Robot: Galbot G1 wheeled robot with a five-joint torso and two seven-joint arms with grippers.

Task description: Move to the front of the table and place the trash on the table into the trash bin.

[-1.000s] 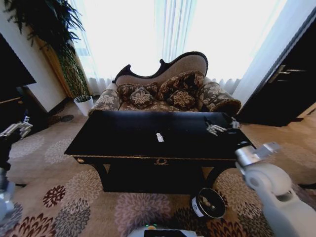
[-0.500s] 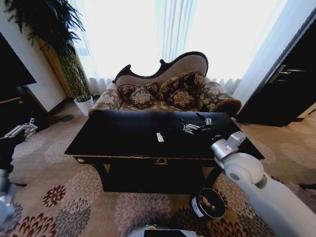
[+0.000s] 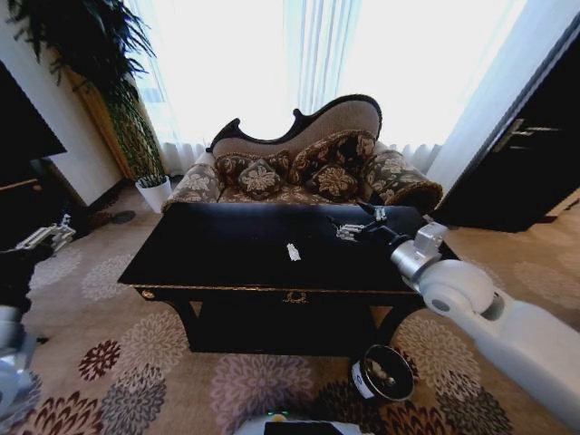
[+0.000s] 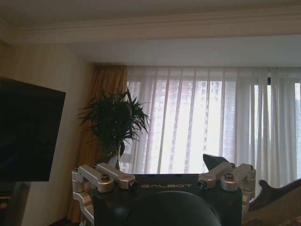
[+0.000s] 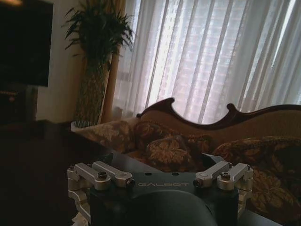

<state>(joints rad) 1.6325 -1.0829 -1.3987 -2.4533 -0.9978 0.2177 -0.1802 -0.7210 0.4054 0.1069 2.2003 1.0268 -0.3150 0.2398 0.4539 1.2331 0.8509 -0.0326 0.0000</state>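
So the right gripper hovers over the table's far right, jaws open; the white scrap mid-table looks featherlight, pinch its middle.

Bright daylight pours through sheer white curtains spanning the far wall. Before them stands a carved dark-framed sofa with floral cushions. A tall leafy plant in a white pot occupies one corner beside a cream wall. The carpet bears large flower medallions. A dark wooden door stands on the other side.
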